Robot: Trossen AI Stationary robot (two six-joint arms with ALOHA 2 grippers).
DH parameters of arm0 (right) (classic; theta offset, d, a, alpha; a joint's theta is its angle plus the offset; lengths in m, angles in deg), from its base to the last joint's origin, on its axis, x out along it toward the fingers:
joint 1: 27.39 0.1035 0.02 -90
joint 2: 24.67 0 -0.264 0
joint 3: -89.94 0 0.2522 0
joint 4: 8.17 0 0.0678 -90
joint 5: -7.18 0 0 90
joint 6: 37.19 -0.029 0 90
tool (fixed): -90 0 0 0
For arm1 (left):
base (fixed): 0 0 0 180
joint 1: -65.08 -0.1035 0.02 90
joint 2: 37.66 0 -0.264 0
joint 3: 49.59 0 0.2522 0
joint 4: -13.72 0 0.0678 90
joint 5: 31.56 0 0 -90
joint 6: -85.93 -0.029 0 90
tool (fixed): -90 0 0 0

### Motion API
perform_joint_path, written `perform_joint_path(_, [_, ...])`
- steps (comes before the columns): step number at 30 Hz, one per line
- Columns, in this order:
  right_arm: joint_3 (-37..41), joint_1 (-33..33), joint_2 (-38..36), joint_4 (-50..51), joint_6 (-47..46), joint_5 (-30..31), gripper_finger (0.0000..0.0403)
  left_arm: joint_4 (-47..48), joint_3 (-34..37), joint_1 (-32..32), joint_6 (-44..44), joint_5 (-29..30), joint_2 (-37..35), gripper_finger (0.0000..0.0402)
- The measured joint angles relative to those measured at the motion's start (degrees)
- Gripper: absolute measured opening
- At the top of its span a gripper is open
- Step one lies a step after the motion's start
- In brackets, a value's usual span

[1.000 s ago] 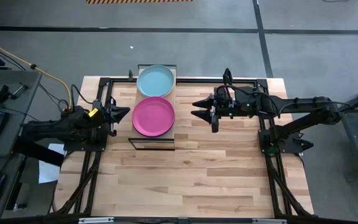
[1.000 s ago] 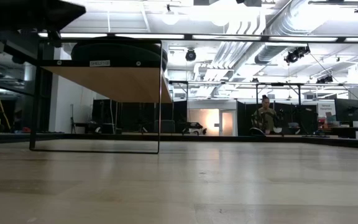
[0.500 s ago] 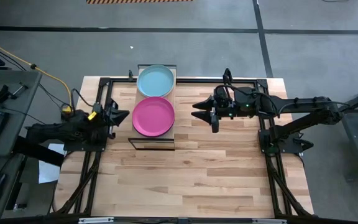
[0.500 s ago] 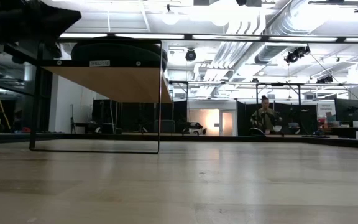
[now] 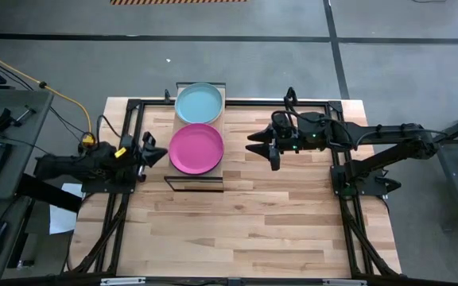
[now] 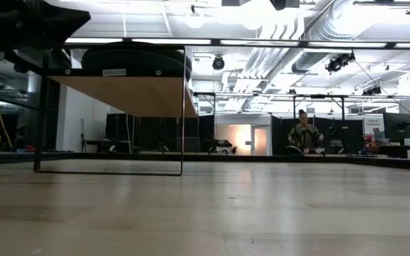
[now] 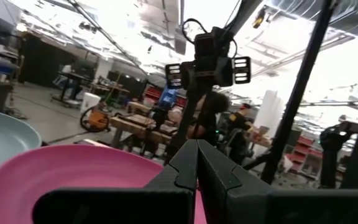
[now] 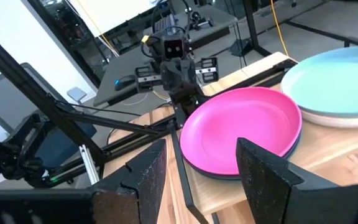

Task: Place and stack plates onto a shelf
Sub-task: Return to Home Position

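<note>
the magenta pink round shallow plate [image 5: 196, 148] lay on the 6 o'clock half of the small light-wood shelf on a thin black metal frame [image 5: 218, 172]. the light blue-green round plate [image 5: 199, 103] lay on its 12 o'clock half, close beside the pink one. the left gripper [image 5: 160, 153] hung just off the pink plate's 9 o'clock edge, its fingers pressed together on nothing. the right gripper [image 5: 253, 144] stood near the 3 o'clock edge, fingers spread and empty.

the plates looked stiff, smooth and fairly light, and probably slippery. the raised rim seemed the place to pinch, one finger over and one under. a stack would likely slide if nudged sideways.

from above, each pile read as a single plate. the right wrist view showed a dark plate [image 8: 213, 175] under the pink one and a pale plate [image 8: 328, 119] under the blue-green. the low view gave only the shelf's underside, a dark outline of the stack, and a person [image 6: 305, 134] far off in the room.
</note>
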State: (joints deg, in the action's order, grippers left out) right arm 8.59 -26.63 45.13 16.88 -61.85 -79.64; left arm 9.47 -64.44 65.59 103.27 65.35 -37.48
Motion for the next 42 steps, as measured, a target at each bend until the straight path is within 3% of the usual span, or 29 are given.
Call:
perform_joint_path(4, [0.0,0.0,0.0,0.2,-0.9,0.0,0.0176,0.1,0.0,2.2,-1.6,1.3,0.0,0.0000])
perform_joint_path(9, [0.0,0.0,0.0,0.2,-0.9,0.0,0.0176,0.6,0.0,2.4,-14.0,3.3,0.0,0.0000])
perform_joint_path(12, [0.0,0.0,0.0,0.1,-1.1,0.0,0.0176,4.2,0.0,2.0,-16.4,3.3,0.0,0.0000])
perform_joint_path(18, [0.0,0.0,0.0,0.1,-1.0,0.0,0.0176,13.6,0.0,1.8,-13.0,-1.3,0.0,0.0000])
perform_joint_path(24, [0.0,0.0,0.0,0.1,-1.0,0.0,0.0176,16.6,0.0,1.8,-12.9,-4.2,0.0,0.0000])
perform_joint_path(29, [0.0,0.0,0.0,0.1,-1.1,0.0,0.0176,17.5,0.1,1.8,-10.2,-11.2,0.0,0.0000])
perform_joint_path(35, [0.0,0.0,0.0,0.1,-5.0,-0.3,0.0176,17.9,0.1,1.8,-8.4,-7.3,0.1,0.0000])
perform_joint_path(42, [0.0,0.0,0.0,0.3,-3.6,-0.4,0.0176,18.2,0.1,1.8,-8.4,-7.3,0.1,0.0000])
